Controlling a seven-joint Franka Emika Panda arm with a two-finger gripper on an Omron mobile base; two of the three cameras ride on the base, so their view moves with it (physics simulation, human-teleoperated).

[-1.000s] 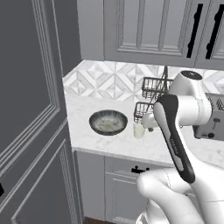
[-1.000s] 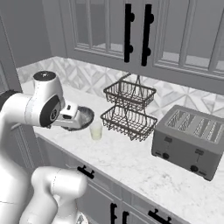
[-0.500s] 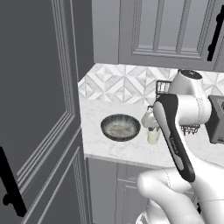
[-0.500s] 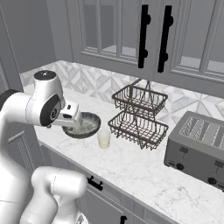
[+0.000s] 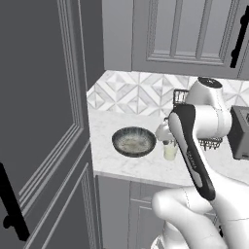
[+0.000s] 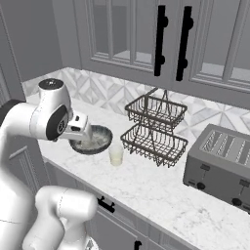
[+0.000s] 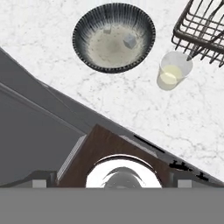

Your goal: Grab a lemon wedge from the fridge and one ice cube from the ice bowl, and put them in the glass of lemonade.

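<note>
Counter: white marble worktop (image 6: 161,188) with grey veining, running along the wall.
Wall: tiled backsplash (image 5: 141,95) in a pale grey and white diamond pattern.
Upper cabinets: grey panelled doors (image 5: 187,34) with black bar handles (image 6: 159,40); in the right base view the doors look glazed.
Lower cabinets: grey fronts (image 6: 112,229) under the worktop with small black handles (image 6: 106,205).
Tall panel: dark grey panelled door (image 5: 41,126) at the left.
Floor: brown wood (image 7: 113,146).
Light: even and soft.
</note>
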